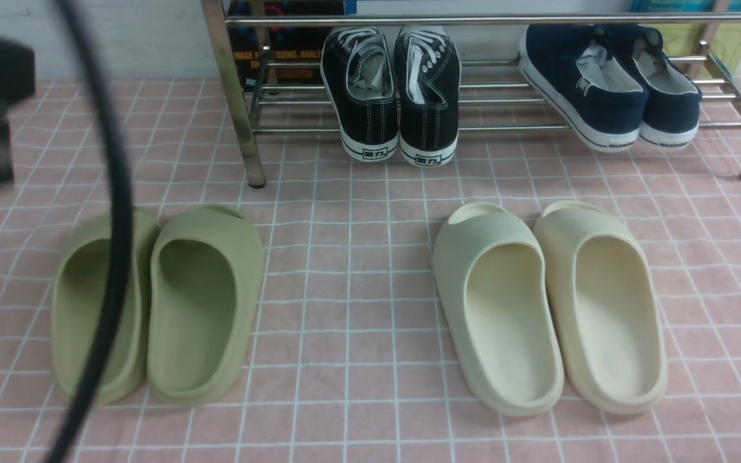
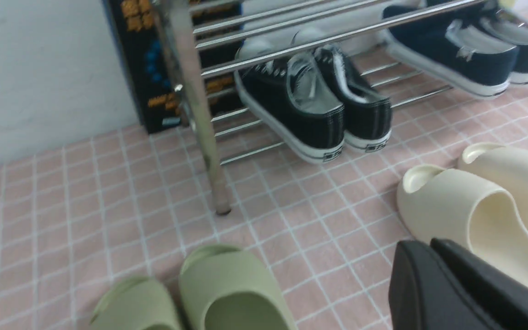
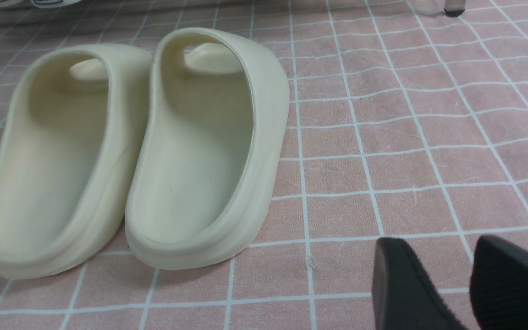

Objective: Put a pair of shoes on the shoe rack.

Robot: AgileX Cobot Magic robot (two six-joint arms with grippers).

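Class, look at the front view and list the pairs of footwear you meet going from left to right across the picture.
green slides on the floor → black sneakers on the shoe rack → cream slides on the floor → navy slip-ons on the rack.

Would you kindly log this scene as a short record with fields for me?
rack: shiny chrome tube shoe rack, at the back of the pink tiled floor
on rack: black canvas sneakers with white laces; navy slip-on shoes
on floor: green foam slides; cream foam slides
left hand: shut, empty
right hand: open, empty
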